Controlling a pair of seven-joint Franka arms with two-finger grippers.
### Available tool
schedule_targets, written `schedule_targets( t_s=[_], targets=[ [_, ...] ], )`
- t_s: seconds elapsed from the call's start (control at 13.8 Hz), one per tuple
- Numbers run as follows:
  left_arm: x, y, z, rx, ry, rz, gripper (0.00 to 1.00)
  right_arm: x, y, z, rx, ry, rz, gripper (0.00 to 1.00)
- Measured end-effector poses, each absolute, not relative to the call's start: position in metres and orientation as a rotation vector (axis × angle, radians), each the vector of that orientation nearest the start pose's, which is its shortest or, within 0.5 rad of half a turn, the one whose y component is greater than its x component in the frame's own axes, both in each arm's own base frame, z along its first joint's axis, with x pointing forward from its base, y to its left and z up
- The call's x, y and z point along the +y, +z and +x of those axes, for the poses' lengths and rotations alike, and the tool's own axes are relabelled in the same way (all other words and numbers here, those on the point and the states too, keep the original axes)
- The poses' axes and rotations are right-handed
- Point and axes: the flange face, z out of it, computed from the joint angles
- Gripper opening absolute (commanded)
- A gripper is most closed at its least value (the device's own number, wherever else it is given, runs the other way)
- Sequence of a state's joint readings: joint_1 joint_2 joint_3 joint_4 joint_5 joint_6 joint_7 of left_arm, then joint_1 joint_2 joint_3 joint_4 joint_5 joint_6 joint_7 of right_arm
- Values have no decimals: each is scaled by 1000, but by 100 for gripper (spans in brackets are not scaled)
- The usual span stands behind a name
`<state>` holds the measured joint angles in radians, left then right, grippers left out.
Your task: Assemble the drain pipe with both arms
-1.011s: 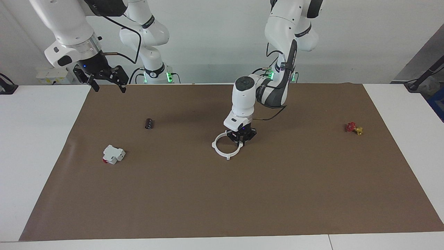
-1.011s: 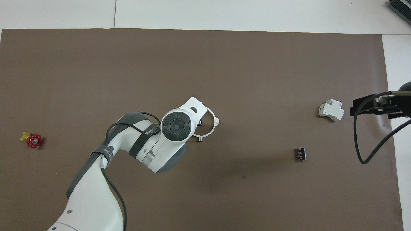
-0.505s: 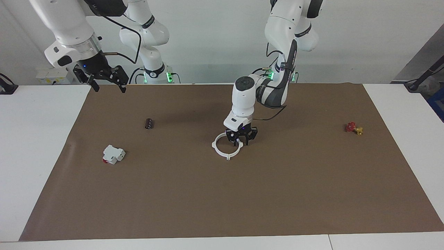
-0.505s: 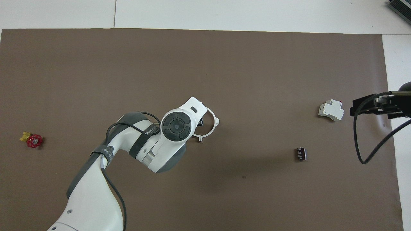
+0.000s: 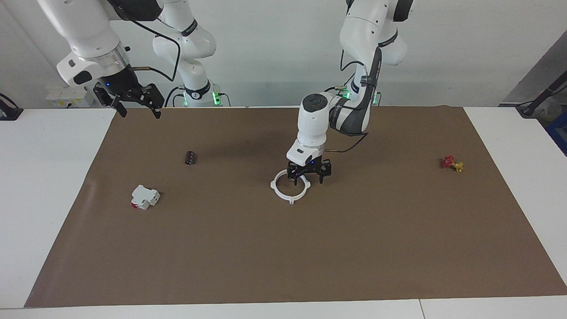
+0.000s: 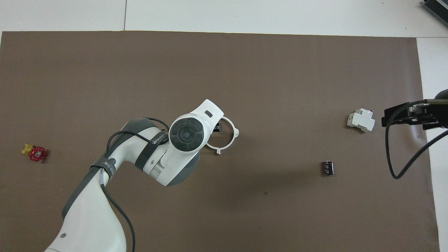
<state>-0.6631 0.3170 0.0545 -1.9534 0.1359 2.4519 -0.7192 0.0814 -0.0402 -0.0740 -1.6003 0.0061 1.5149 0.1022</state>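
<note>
Left gripper (image 5: 309, 177) fingers (image 5: 294, 177) stood spread wide with nothing between them, over the rim of the thin white plastic drain pipe ring (image 5: 290, 186) on the side toward the left arm's end. A second back they were pinched on that rim; they opened in stages and the wrist came up a little. Ring hadn't shifted on release.

The ring lay flat on the brown mat covering the surface (image 5: 354, 248), roughly mid-table, closed into one full circle with its nubs sticking out. From overhead (image 6: 224, 134) the left wrist covered part of it, so I couldn't check every joint.

Right gripper (image 5: 135, 103) hung over the mat corner at the right arm's end, fingers wide apart, empty, waiting, unmoved over the same second.

Reading: two halves look joined and let go, so the assembly is probably done or at its last step. Left arm only needs to clear straight up without clipping the rim.

Unused clutter: blocky white-and-red box (image 5: 144, 197), small black cylinder (image 5: 190, 157), small red-and-yellow valve piece (image 5: 452, 163), all well apart from the ring.
</note>
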Motion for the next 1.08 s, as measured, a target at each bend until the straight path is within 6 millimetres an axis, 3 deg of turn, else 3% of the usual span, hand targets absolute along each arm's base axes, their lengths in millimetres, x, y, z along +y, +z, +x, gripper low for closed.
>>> schedule_targets(
  t_s=[0.22,0.43,1.08],
  targets=[
    [-319,378,534,-63,-354,-3135,100,4,628,536,148,72,-3131,100],
    [-266,412,543,28,-280,-3089,100,4,628,536,148,72,-3131,100],
    [-108,463,563,298,-153,-3124,100,4,628,536,148,72,-3131,100]
  ],
)
